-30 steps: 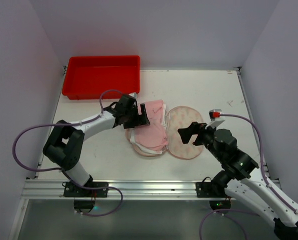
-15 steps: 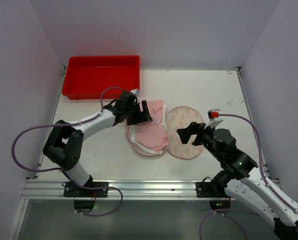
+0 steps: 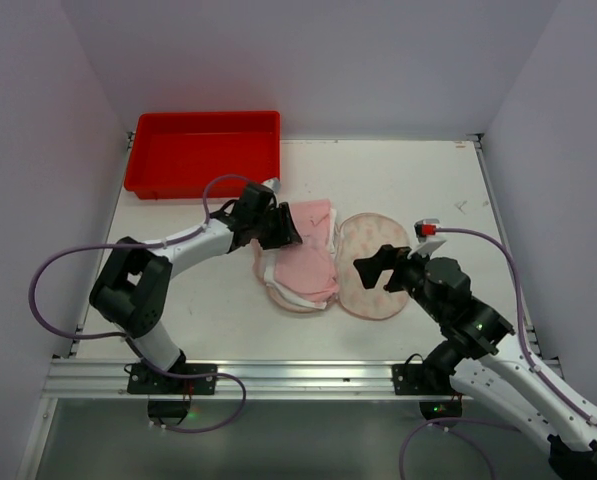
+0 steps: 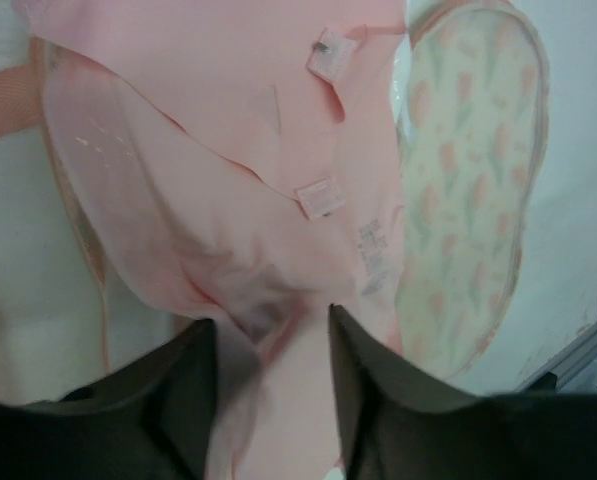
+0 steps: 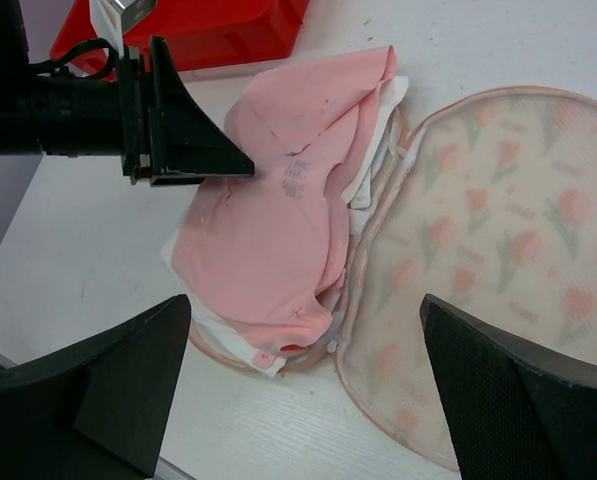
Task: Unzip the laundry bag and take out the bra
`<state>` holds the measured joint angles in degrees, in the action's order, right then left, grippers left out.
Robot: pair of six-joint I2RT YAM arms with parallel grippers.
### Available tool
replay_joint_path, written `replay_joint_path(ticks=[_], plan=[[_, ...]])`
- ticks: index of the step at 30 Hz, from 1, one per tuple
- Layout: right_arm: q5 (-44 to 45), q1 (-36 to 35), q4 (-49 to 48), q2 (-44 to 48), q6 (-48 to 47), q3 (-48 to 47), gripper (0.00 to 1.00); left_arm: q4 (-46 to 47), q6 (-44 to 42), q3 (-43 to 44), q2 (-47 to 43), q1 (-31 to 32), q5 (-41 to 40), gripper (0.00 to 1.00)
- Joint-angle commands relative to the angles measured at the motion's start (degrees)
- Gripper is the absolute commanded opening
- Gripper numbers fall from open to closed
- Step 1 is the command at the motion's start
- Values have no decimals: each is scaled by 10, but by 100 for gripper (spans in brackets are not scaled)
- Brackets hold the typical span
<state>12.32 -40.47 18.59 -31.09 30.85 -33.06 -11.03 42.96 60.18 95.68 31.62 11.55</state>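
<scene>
Finding just one patch of writing, a small block of grey print point(image 4: 370, 255) stamped straight onto the bra point(image 4: 208, 170), too fine for reading in either wrist view. Taking the bra as smooth, plain pale-pink fabric, creased and floppy, carrying two little square tabs point(image 4: 320, 197) and showing white layers point(image 5: 378, 150) along its right and near edges. Placing it in the middle of the white surface point(image 3: 408, 180), lying in the left half of the laundry bag point(image 5: 498, 230). Seeing that bag spread open like a clamshell: two peanut-shaped halves of sheer cream mesh, printed with orange-pink tulips and green leaves, piped in pink round the rim. Catching the left claw point(image 4: 271, 320) partly narrowed, straddling a raised fold of the pink fabric with its dark fingers, a gap left between them. Catching the right claw point(image 5: 304, 300) spread wide, holding nothing, hovering above the bag's printed half. Getting from the top and right wrist views the rigid red tray point(image 3: 203, 155) at the far left corner, close behind the bag. Getting from the left wrist alone the tabs up close. Getting from the right wrist most clearly the bag's lower rim curling out under the bra, and the left claw's tips meeting the bra's left edge.
</scene>
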Motion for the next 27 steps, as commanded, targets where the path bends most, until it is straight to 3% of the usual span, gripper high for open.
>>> replay_joint_path(ticks=[1,6,7,8,18,24,27], plan=[[-7,0,-21,2,1,4,99,28,7,-1,16,-1,4,44],[-6,0,-21,5,-1,6,99,22,8,2,11,-1,-2,12],[-5,0,-22,6,-1,5,99,20,7,7,10,-1,-1,2],[-5,0,-22,6,-1,6,99,16,7,10,2,0,4,0],[31,0,-4,44,-13,0,99,30,18,74,-133,2,82,0],[47,0,6,63,-17,-3,99,15,15,130,-144,1,124,0],[35,0,6,58,-14,-3,99,39,47,108,-138,3,138,0]])
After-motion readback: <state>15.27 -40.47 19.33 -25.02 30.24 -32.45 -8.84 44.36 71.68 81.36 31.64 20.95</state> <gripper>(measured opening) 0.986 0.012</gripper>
